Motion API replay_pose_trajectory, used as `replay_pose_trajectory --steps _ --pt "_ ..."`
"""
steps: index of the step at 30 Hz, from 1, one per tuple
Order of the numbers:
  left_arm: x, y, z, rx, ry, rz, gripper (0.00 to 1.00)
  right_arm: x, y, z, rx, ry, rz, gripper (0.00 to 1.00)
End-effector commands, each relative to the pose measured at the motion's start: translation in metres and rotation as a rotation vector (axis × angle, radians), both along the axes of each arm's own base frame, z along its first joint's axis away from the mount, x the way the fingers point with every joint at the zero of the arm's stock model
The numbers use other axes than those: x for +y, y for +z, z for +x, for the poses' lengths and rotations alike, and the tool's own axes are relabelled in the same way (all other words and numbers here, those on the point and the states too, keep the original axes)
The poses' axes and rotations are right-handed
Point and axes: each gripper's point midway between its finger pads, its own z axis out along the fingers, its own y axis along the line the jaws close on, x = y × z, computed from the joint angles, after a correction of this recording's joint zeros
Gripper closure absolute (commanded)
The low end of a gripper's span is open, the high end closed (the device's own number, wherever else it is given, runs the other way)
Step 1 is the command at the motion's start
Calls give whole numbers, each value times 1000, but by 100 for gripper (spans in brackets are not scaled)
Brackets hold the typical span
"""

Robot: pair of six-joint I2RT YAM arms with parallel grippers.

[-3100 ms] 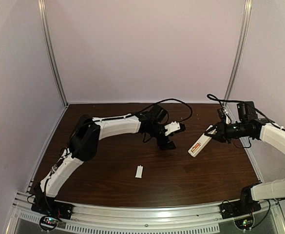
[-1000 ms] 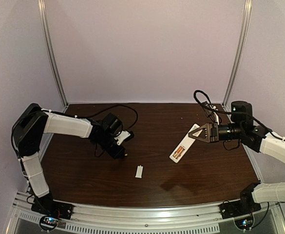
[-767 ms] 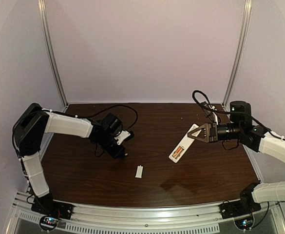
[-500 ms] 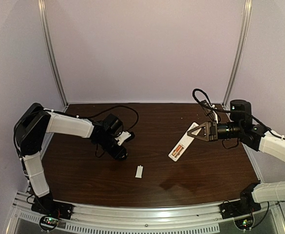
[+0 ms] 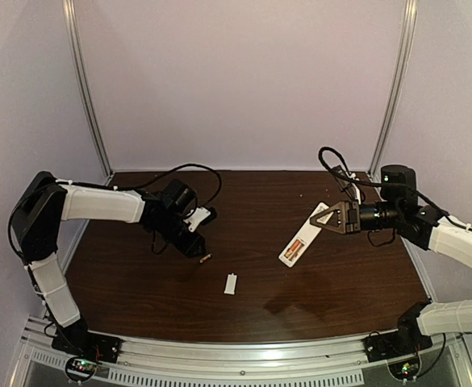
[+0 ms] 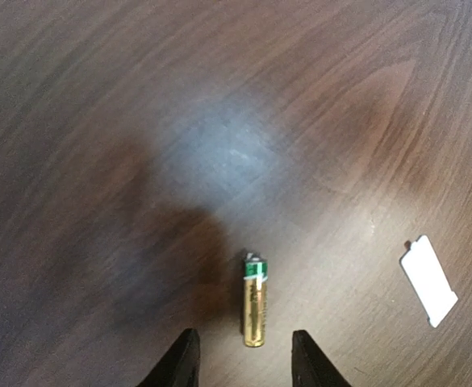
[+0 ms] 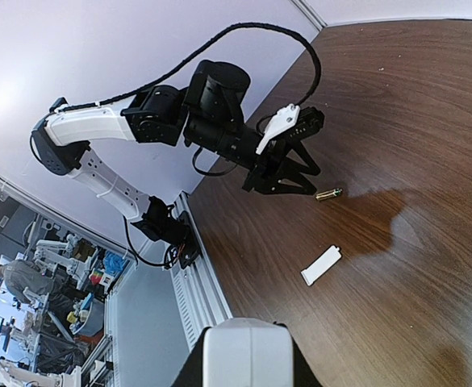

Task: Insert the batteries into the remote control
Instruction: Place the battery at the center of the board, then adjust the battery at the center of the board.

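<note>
Left tool [image 6: 244, 359] hangs open over the battery [image 6: 254, 300], which lies flat on the tabletop [image 6: 98, 121] between the fingers, untouched. We'd drop straight down, stay square across its long side and close mid-body so it can't roll. Right tool [image 5: 335, 218] is clamped on one end of the remote control [image 5: 298, 243], held in the air. The orange patch on the remote may be the other battery, but it's too small to tell. Cover plate [image 5: 231, 283] lies nearby. Left fingertips are in view at the frame edge.

Gold batt. [image 6: 254, 300] loose, lying flat; white remote [image 5: 300, 240] tilted, back open
</note>
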Motion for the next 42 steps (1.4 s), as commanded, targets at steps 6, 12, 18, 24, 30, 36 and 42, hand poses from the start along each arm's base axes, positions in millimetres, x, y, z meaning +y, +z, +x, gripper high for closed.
replay_pose_trajectory --steps 6,12,18,24,30,36,42 --pt "36 -4 15 -46 104 117 64 1 14 1 -55 -6 15 100" --pt "41 -14 14 -38 106 150 64 0 16 0 -59 -10 16 100" --pt "43 -25 8 -10 92 172 64 0 15 0 -57 -11 14 100" --pt "40 -31 3 4 68 176 64 0 14 2 -52 -12 16 100" --pt "35 -39 -7 32 39 181 64 0 15 2 -52 -13 17 100" --pt "27 -40 -17 43 6 174 64 1 15 2 -51 -12 19 100" --pt "18 -39 -21 39 -20 162 64 0 15 2 -49 -14 21 100"
